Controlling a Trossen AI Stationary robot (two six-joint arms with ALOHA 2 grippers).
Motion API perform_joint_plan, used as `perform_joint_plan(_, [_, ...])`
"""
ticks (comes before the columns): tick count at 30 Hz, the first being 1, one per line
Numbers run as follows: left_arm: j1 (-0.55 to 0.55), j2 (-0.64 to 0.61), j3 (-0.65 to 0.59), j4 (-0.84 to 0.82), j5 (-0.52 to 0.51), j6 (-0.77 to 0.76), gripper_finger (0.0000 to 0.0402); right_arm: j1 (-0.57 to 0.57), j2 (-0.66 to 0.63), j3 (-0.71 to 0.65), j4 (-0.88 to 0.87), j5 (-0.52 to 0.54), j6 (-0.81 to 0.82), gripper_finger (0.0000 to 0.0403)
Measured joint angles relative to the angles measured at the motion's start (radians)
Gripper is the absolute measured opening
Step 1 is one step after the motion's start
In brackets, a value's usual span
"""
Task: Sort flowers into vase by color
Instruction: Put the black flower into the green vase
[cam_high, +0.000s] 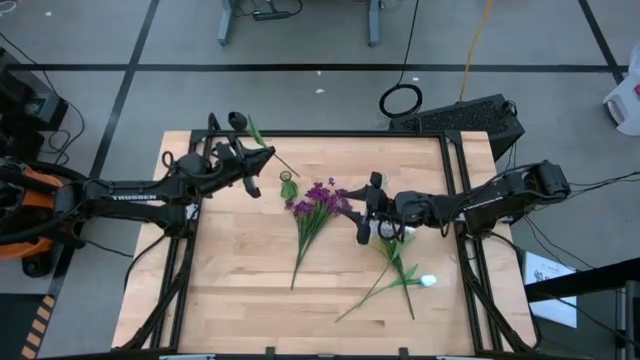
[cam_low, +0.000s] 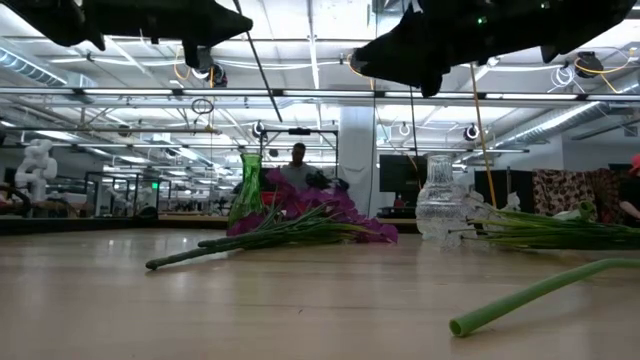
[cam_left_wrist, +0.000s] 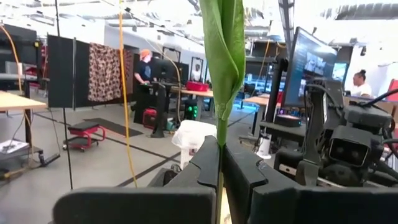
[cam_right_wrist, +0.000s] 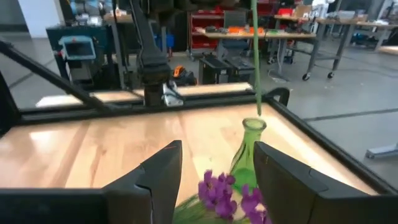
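Bright, even overhead strip lighting w/ soft shadows; low view's near stem (cam_low: 540, 292) blurred, wrist-view foregrounds soft.

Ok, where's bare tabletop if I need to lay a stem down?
The table's near-left part is bare, between its left edge and the purple flowers. Crowded: the middle, with the green vase, purple flowers and right gripper, and the near-right corner, with the white-bud stems.

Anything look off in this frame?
Mostly fine. The left gripper pinches a green stem hanging above the green vase, not yet in. The right gripper waits open nearby. Purple flowers lie loose on the table.
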Motion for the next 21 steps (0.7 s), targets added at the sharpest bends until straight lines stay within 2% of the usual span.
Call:
perform_joint_plan(3, [0.001,0.0,0.0,-0.008,-0.007,0.0,0.0011,0.001,0.023,0.0,0.007,0.0,0.012,0.019])
perform_joint_plan(9, [0.004,-0.077,0.0,-0.161,-0.134,-0.028,0.0011,0.005,0.058,0.0,0.024,0.0,0.079,0.019])
perform_joint_plan(15, [0.003,-0.141,0.001,-0.237,-0.139,-0.013,0.0011,0.006,0.107,0.0,0.102,0.004,0.089,0.019])
perform_joint_plan(21, [0.003,-0.143,0.001,-0.292,-0.159,0.017,0.0011,-0.009,0.127,0.0,0.203,0.006,0.081,0.019])
